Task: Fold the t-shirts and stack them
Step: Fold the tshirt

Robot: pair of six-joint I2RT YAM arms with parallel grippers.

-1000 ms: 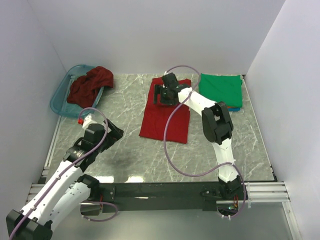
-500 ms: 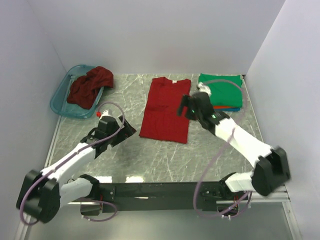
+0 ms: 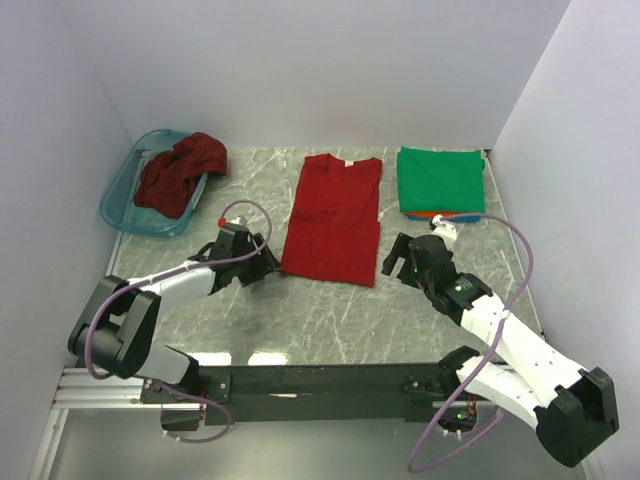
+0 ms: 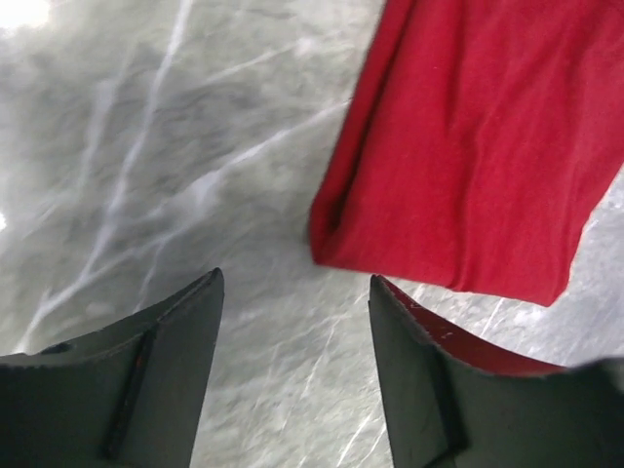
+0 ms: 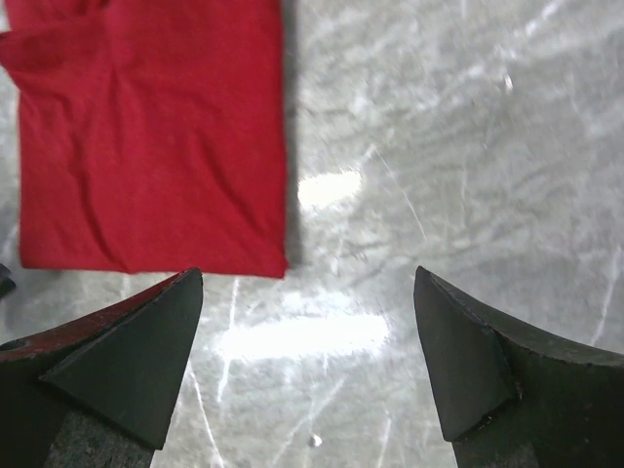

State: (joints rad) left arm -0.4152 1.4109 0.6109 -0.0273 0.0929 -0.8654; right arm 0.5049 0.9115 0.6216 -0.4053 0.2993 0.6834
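A bright red t-shirt (image 3: 333, 217) lies folded into a long strip in the middle of the marble table. Its near left corner shows in the left wrist view (image 4: 468, 166) and its near right corner in the right wrist view (image 5: 146, 146). My left gripper (image 3: 268, 262) is open and empty, low beside the shirt's near left corner. My right gripper (image 3: 396, 262) is open and empty beside the near right corner. A folded green t-shirt (image 3: 441, 180) tops a stack at the back right, with orange-red and blue edges under it. A maroon t-shirt (image 3: 178, 172) lies crumpled in the basket.
A translucent teal plastic basket (image 3: 120, 205) stands at the back left. White walls close in the table on three sides. A black rail (image 3: 320, 380) runs along the near edge.
My right gripper drew back from the red shirt's top toward me to its near right corner. My left gripper moved right to the near left corner.
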